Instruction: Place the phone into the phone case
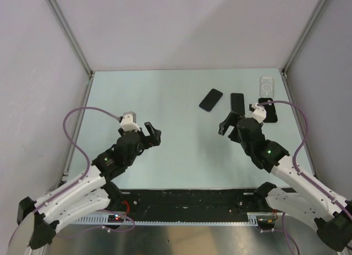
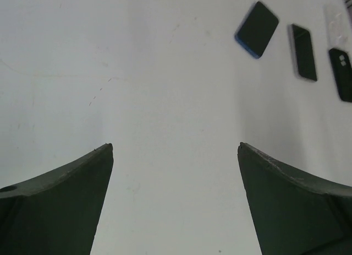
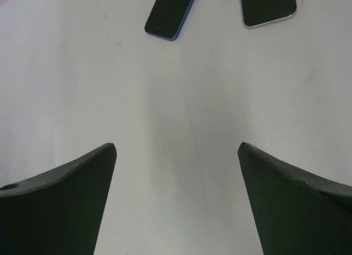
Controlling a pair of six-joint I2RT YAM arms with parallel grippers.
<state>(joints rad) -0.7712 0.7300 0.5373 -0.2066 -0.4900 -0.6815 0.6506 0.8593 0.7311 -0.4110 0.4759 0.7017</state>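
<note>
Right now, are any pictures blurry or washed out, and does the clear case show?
Top external view: even light, the phone case faint but readable. Left wrist view: washed out, case nearly lost at top right. Right wrist view: sharp, case out of frame.

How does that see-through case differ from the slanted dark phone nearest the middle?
The phone case is clear with a white ring; the slanted phone is black with a blue edge. The case lies straight, far right; the phone sits angled, nearer the middle. Both lie flat, untouched.
</note>
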